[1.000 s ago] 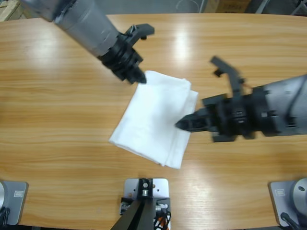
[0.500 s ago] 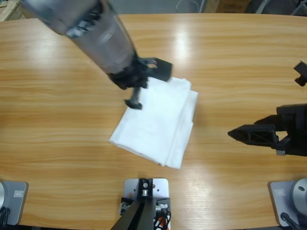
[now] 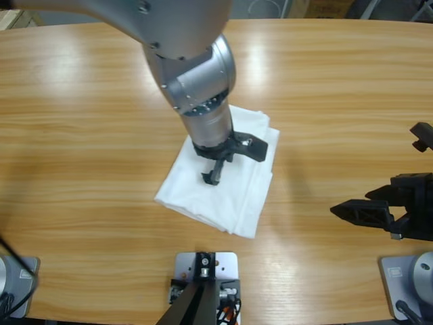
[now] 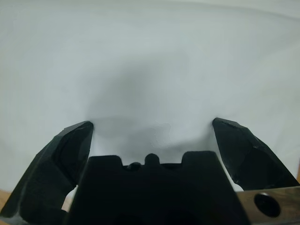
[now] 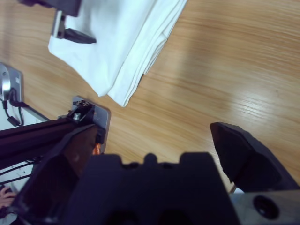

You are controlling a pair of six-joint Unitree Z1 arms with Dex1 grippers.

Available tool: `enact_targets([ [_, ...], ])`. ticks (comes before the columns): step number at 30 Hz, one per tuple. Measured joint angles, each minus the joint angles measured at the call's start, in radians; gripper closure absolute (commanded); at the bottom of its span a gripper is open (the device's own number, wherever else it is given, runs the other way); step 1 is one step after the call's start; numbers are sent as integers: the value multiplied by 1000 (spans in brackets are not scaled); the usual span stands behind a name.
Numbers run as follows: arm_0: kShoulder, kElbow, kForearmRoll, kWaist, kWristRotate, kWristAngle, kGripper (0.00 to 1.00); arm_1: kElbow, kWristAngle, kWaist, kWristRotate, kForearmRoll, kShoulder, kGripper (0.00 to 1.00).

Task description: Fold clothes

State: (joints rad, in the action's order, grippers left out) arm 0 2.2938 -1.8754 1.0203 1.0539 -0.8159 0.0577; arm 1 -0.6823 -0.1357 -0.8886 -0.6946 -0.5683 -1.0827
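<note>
The clothes are a white T-shirt (image 3: 203, 193) folded into a thick rectangle, lying askew at the table's middle. My left gripper (image 3: 233, 161) points down onto its centre with its jaws open, both tips at the fabric. In the left wrist view the white cloth (image 4: 150, 56) fills everything beyond the left gripper (image 4: 152, 123), and nothing is pinched. My right gripper (image 3: 360, 201) hangs open near the table's right edge, well clear of the shirt. The right wrist view looks past the right gripper (image 5: 152, 127) at the shirt's layered edge (image 5: 117, 37) and the left gripper (image 5: 70, 23).
The wooden table (image 3: 81, 135) stretches bare to the left and behind the shirt. A strip of bare wood (image 3: 304, 176) separates the shirt from the right gripper. The left arm's large silver body (image 3: 193, 61) hangs over the shirt's far edge.
The left arm swung from the shirt's far left corner to its middle and turned downward. The right gripper pulled away from the shirt's right edge to the table's right side.
</note>
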Motion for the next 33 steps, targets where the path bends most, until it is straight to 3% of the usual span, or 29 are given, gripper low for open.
enact_targets([
  [7,45,-42,22,1,18,-9,13,3,-9,0,0,0,3,0],
  [11,58,-75,23,-24,312,-90,13,3,-11,0,-1,5,2,0],
  [17,79,-122,24,-325,649,-157,13,3,-16,0,-7,20,-19,0],
  [22,154,-287,101,-571,921,-177,13,4,-27,0,-7,62,-78,0],
  [27,269,-541,198,-714,1048,-183,13,6,-40,0,-7,97,-133,0],
  [33,307,-625,224,-805,1095,-183,8,7,-52,0,-7,98,-157,0],
])
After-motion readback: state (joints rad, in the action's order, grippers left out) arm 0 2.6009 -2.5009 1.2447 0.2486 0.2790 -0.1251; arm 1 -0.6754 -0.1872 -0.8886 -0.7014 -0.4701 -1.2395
